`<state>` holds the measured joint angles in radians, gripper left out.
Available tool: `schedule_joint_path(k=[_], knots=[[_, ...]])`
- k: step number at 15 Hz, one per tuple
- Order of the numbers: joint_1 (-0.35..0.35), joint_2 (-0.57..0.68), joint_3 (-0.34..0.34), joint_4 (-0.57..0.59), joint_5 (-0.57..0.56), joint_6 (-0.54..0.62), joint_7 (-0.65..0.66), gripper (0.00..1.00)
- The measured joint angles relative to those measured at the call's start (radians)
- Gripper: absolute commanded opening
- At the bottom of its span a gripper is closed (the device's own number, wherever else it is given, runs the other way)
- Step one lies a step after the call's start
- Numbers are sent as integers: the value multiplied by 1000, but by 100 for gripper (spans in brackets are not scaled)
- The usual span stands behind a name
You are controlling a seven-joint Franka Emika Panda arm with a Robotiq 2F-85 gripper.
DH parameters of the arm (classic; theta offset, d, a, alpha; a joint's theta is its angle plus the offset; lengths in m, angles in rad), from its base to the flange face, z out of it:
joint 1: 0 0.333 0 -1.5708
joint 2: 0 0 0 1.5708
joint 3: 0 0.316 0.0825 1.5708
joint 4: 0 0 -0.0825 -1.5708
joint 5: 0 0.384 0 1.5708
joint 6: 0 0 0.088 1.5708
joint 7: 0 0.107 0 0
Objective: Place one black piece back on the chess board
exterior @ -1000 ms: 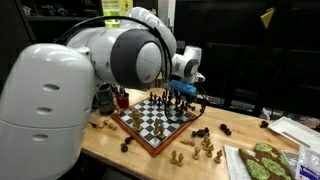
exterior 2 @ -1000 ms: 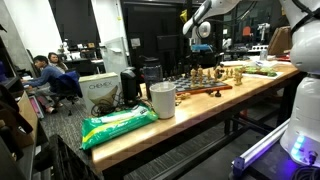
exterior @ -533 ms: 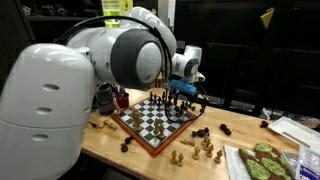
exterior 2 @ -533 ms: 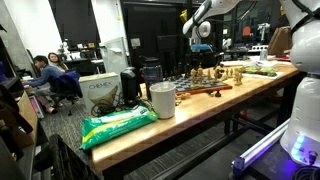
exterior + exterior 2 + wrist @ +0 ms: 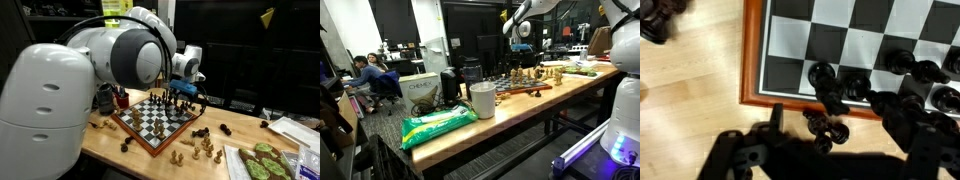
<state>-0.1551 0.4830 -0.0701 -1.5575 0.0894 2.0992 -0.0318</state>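
Note:
The chess board point(image 5: 752, 60) fills the top of the wrist view, with its reddish-brown frame along the left and lower sides. A row of black pieces point(image 5: 915, 72) stands near the lower right edge. One black piece point(image 5: 824, 82) stands on a square just inside the frame. Another dark piece point(image 5: 826, 126) sits just outside the frame on the table. My gripper point(image 5: 840, 135) hangs over that edge, open and holding nothing, with one finger point(image 5: 776, 120) to the left. In both exterior views the gripper point(image 5: 181, 96) point(image 5: 517, 48) is low over the board's point(image 5: 135, 135) point(image 5: 524, 90) far side.
Loose light and dark pieces point(image 5: 205, 146) lie on the wooden table beside the board. Some brown things with green tops sit at the near corner. A white cup point(image 5: 482, 100) and a green bag point(image 5: 438, 125) stand further along the table. The arm's white body point(image 5: 40, 110) blocks one side.

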Motion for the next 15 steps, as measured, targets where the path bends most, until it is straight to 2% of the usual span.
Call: schedule_joint_path(k=[15], knots=[[-8,0,-15,26,-3,-1,1,100]])
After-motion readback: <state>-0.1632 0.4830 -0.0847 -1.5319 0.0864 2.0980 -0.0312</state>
